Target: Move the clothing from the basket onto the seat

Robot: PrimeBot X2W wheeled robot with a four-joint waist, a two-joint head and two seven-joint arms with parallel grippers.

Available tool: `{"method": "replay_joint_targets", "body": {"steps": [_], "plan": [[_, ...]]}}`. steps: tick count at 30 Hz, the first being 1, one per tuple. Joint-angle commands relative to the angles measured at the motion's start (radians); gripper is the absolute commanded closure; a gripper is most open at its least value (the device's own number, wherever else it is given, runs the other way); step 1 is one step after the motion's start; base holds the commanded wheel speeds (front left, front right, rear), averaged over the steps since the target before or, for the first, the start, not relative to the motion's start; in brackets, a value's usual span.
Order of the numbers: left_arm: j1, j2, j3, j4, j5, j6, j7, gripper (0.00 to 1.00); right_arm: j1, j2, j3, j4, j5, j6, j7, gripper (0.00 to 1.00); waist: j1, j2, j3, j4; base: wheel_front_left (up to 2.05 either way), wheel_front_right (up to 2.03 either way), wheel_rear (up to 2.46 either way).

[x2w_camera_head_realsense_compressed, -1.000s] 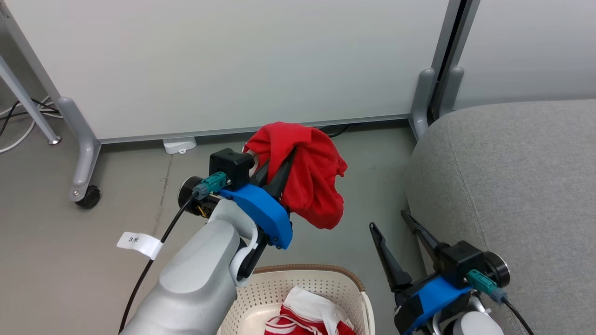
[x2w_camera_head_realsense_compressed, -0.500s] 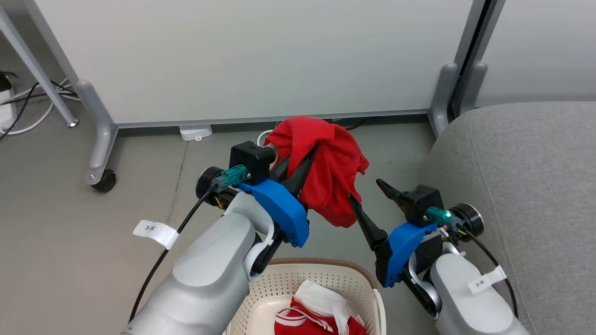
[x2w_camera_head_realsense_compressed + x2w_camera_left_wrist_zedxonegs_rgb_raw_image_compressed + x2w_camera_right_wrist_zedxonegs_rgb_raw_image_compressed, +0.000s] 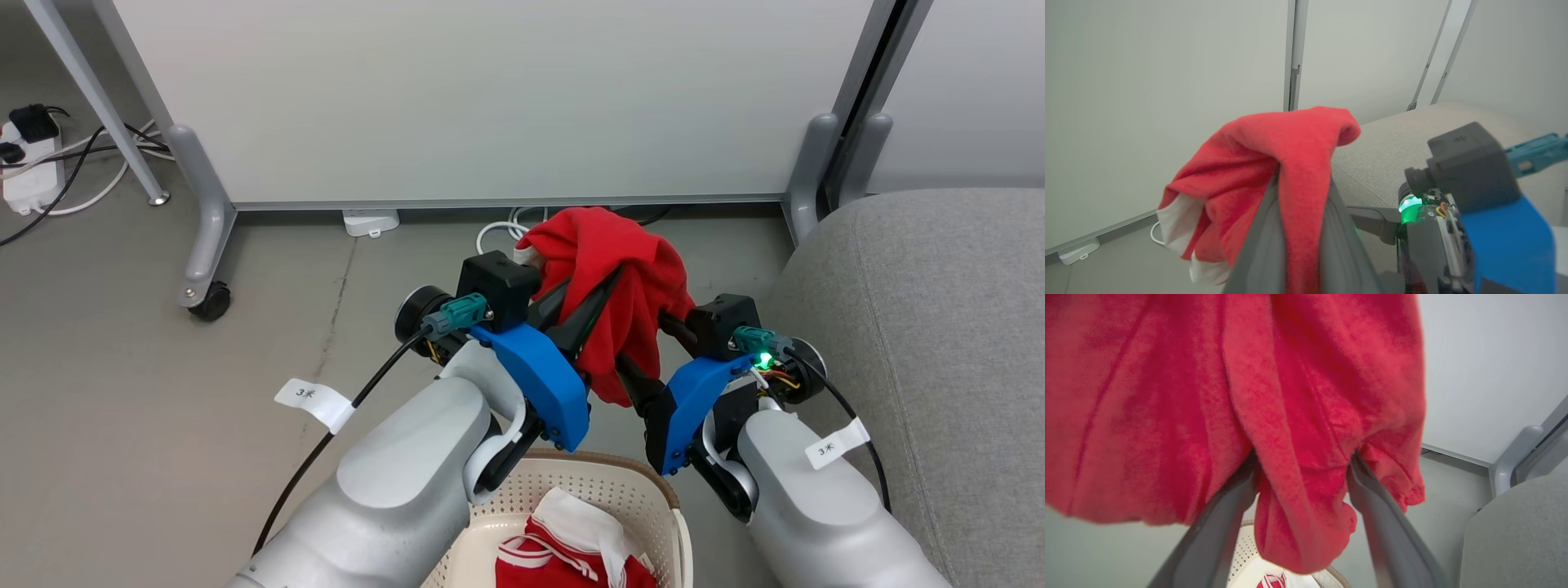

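The plain red garment (image 3: 620, 253) hangs bunched in the air over the floor, with my left gripper (image 3: 600, 286) shut on its upper fold. In the left wrist view the cloth (image 3: 1274, 143) drapes over both closed fingers (image 3: 1261, 245). My right gripper (image 3: 645, 347) comes in from the right, open, its fingers astride a hanging fold (image 3: 1298, 506). The red and white striped garment (image 3: 571, 555) lies in the cream basket (image 3: 571, 482) below both wrists. The grey seat (image 3: 939, 327) stands at the right, close to the right arm.
A white partition (image 3: 490, 98) on grey legs stands behind, with a castor (image 3: 211, 302) at the left. A power strip and cables (image 3: 28, 163) lie at the far left. A white cable (image 3: 498, 233) and a small white box (image 3: 370, 220) sit at the partition's foot.
My right gripper has swung left from beside the seat to the hanging garment, and its fingers now straddle the cloth. The head camera has also shifted.
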Motion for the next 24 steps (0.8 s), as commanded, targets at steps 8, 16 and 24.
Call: {"method": "replay_joint_targets", "body": {"steps": [8, 16, 24], "plan": [[-0.022, -0.001, -0.025, -0.004, -0.019, -0.002, -0.012, 1.00, -0.039, -0.003, 0.078, 0.067, 0.085, 0.000, -0.036, 1.00, -0.0001, -0.0001, -0.006, -0.018, 0.00, 0.00, 0.00], [-0.018, 0.000, -0.029, 0.019, -0.027, -0.002, -0.022, 1.00, -0.054, -0.003, 0.129, 0.094, 0.127, 0.000, -0.063, 1.00, -0.0001, -0.0001, -0.015, -0.040, 0.00, 0.00, 0.00], [-0.004, 0.000, -0.029, 0.039, -0.039, -0.001, -0.032, 1.00, -0.059, -0.003, 0.153, 0.127, 0.135, 0.000, -0.084, 1.00, -0.0001, -0.0001, -0.026, -0.051, 0.00, 0.00, 0.00]]}}
